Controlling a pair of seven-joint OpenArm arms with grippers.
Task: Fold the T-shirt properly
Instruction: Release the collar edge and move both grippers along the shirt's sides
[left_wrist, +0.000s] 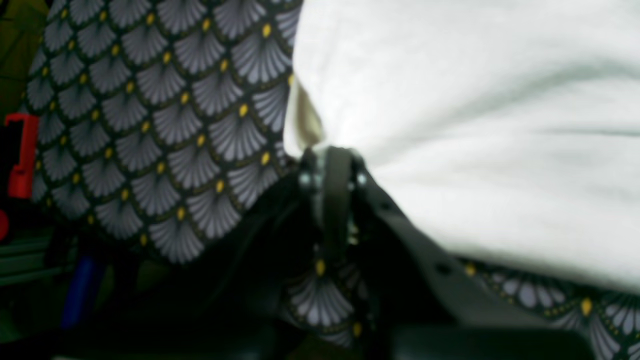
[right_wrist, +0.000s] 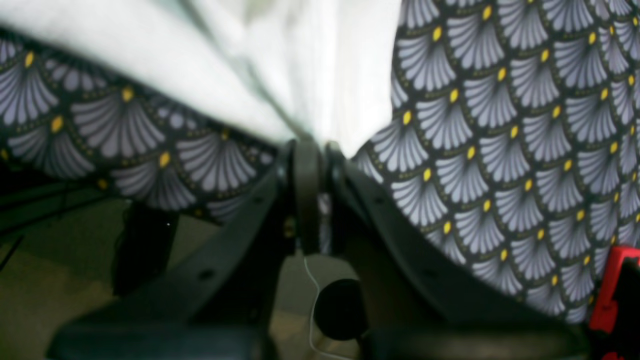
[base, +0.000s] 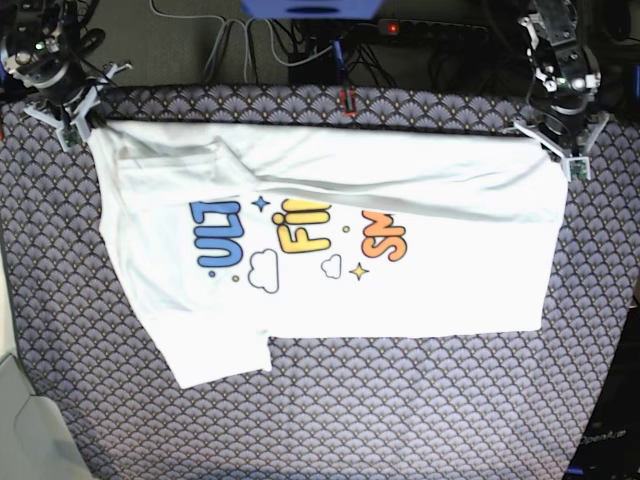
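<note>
**Both grippers pinch the far edge of the shirt, one at each far corner**

Far left corner of the table in the base view: the right gripper (base: 72, 128) is clenched on the T-shirt (base: 330, 250). Its wrist view shows the jaws pressed together with white cloth bunched between them, so it is grasping fabric at the shirt's far left corner.

Middle: the shirt lies flat on the patterned tablecloth (base: 400, 410), print side up, long axis running left to right across the table. A strip along the far edge is already turned over toward the near side, covering the tops of the letters. One sleeve sticks out toward the near left; the near edge runs roughly straight and parallel to the table's near edge.

Far right corner: the left gripper (base: 566, 155) is likewise clenched, white cloth caught at its tips in its wrist view, holding the shirt's far right corner.

Key relation: the whole body of the shirt lies on the near side of both grippers, and the held edge spans between them, fairly taut. Each arm is nearest its own corner. My guess is the next move lets go of this edge.

Room: bare cloth between the shirt and the near table edge, also left and right. Cables and a power strip (base: 430, 30) sit just beyond the far edge, so little room backward.
</note>
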